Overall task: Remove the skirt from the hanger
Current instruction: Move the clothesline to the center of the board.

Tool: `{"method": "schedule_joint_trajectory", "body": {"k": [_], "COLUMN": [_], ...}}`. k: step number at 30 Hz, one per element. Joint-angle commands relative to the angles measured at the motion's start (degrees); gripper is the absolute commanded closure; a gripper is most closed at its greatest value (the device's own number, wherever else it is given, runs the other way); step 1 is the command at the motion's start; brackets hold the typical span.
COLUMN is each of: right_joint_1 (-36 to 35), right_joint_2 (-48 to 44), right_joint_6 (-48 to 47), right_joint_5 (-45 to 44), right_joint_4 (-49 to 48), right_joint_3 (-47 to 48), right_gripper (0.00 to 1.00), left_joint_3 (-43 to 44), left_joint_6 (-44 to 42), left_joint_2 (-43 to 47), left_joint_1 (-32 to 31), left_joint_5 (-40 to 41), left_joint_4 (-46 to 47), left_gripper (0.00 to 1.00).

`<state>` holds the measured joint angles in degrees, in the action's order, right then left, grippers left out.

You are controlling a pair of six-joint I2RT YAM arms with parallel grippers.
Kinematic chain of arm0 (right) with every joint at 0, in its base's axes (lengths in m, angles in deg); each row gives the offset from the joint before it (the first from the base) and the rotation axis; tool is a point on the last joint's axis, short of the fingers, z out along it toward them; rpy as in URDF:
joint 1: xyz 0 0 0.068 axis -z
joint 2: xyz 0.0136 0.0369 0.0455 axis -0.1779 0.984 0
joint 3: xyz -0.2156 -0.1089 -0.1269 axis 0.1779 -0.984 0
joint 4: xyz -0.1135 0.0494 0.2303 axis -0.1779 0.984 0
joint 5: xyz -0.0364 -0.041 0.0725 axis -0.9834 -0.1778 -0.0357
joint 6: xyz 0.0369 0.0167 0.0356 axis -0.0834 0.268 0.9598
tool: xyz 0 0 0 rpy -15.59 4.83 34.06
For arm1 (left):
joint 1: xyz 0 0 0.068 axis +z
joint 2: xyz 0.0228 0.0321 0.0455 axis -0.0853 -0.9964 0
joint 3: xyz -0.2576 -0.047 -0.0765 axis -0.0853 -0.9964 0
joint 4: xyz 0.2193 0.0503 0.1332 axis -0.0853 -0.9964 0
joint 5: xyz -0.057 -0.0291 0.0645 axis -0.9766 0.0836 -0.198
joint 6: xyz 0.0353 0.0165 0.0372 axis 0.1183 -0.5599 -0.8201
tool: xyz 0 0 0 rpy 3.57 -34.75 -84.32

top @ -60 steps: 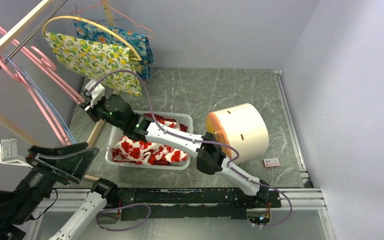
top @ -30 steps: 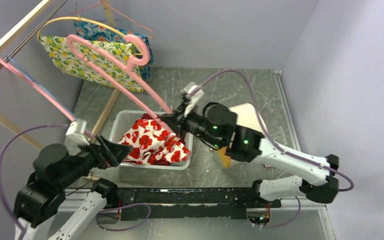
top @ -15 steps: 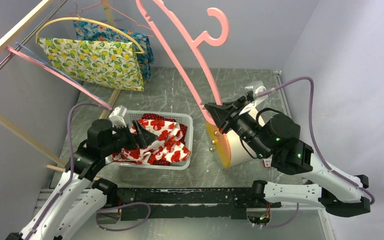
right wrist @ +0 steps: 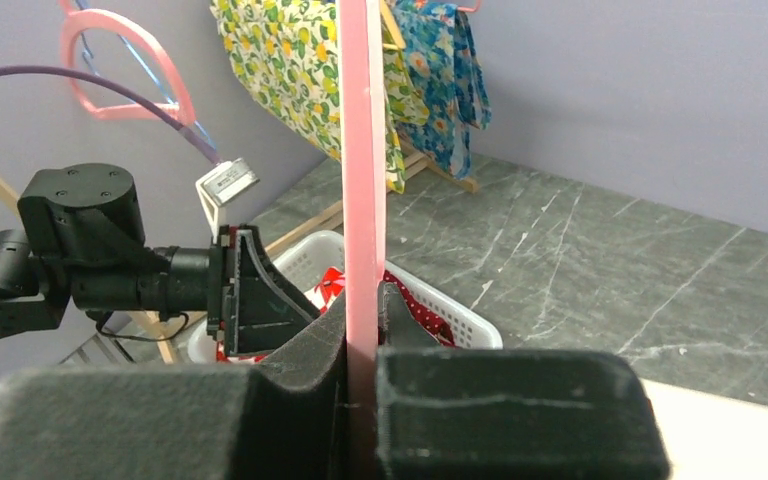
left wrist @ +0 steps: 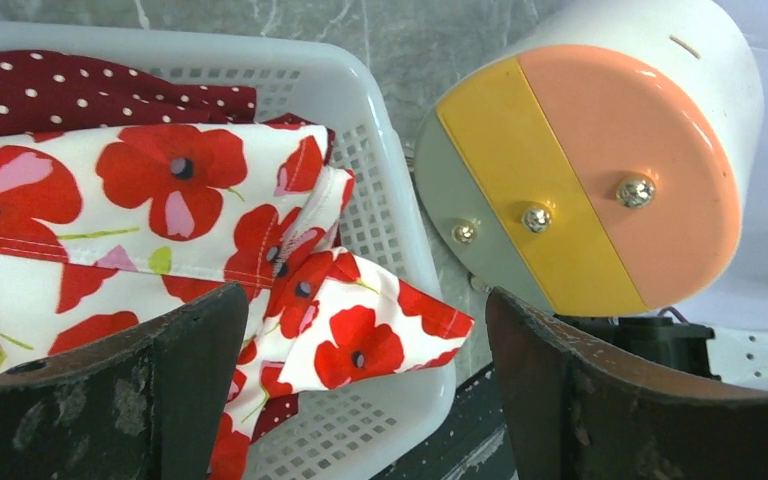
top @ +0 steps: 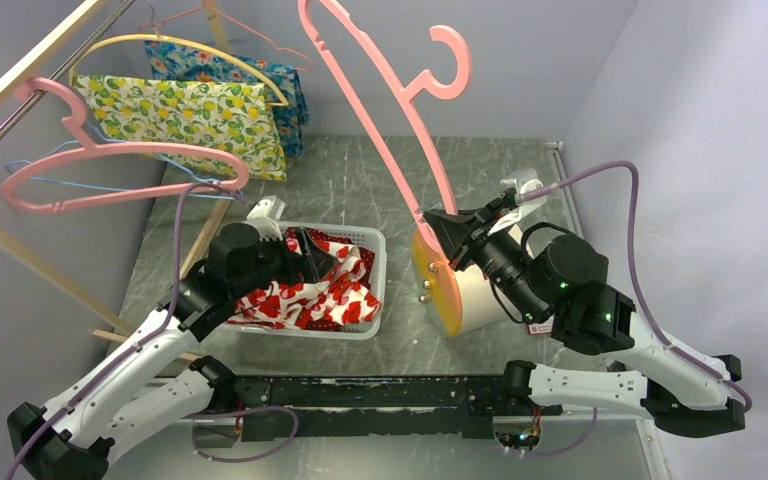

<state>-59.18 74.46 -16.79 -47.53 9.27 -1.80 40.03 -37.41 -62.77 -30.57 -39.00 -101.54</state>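
The skirt (top: pixel 305 290), white with red poppies, lies in the white basket (top: pixel 300 330) and also shows in the left wrist view (left wrist: pixel 160 230). My left gripper (top: pixel 312 255) is open and empty just above it, jaws wide apart. My right gripper (top: pixel 438 226) is shut on the bare pink hanger (top: pixel 380 85) and holds it high over the table's middle. In the right wrist view the hanger's bar (right wrist: pixel 362 180) runs up between the shut jaws.
A white drum with an orange and yellow end (top: pixel 470 285) lies right of the basket. A rail at the left carries a yellow floral garment (top: pixel 185 115), a blue floral one (top: pixel 260 85) and another pink hanger (top: pixel 110 165). A small label (top: pixel 540 325) lies on the floor.
My right gripper has lifted the pink hanger a little higher. My left arm has moved right over the basket. A pink hanger on the rail has swung round to show its broad side.
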Motion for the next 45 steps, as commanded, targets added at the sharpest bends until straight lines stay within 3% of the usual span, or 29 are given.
{"method": "schedule_joint_trajectory", "body": {"k": [1, 6, 12, 21, 26, 29, 33, 38, 41, 45], "right_joint_1": [0.04, 0.07, 0.08, 0.01, 0.05, 0.05, 0.01, 0.05, 0.05, 0.00], "right_joint_2": [-2.02, -2.99, -4.59, -8.84, -9.15, -9.39, -9.03, -8.35, -8.89, -9.55], "right_joint_6": [-0.95, -1.25, -1.38, -1.28, -0.58, 0.08, 0.18, -0.71, -0.22, 0.29], "right_joint_5": [-1.40, -1.59, -2.64, -3.17, -2.19, -0.85, -0.31, 0.40, 1.98, 2.99], "right_joint_4": [-1.14, -1.92, -0.47, -0.45, -0.81, -1.70, -2.47, -3.45, -4.62, -5.32], "right_joint_3": [-0.41, -1.55, -1.27, -1.66, -2.33, -3.49, -4.38, -4.72, -5.45, -6.35], "right_gripper": [1.00, 1.00, 1.00, 1.00, 1.00, 1.00, 1.00, 1.00, 1.00, 1.00], "left_joint_3": [1.15, 2.46, 10.93, 26.03, 32.54, 29.20, 23.10, 14.31, 8.53, 5.83], "left_joint_6": [-2.09, -5.11, -6.48, -16.95, -23.28, -26.27, -31.35, -40.97, -47.40, -47.34], "left_joint_2": [-1.88, -8.21, -19.08, -32.17, -35.58, -31.88, -26.72, -23.41, -21.05, -20.64], "left_joint_1": [-0.91, -3.75, -15.38, -16.97, -10.64, -3.79, 0.46, 6.87, 13.10, 20.08], "left_joint_5": [6.12, 6.73, 20.47, 37.89, 45.21, 44.56, 48.89, 54.25, 54.34, 54.01], "left_joint_4": [0.19, 1.88, -1.36, -14.73, -23.95, -23.60, -21.71, -13.87, -5.72, -0.92], "left_gripper": [0.08, 0.10, 0.09, 0.14, 0.25, 0.37, 0.37, 0.59, 0.60, 0.73]}}
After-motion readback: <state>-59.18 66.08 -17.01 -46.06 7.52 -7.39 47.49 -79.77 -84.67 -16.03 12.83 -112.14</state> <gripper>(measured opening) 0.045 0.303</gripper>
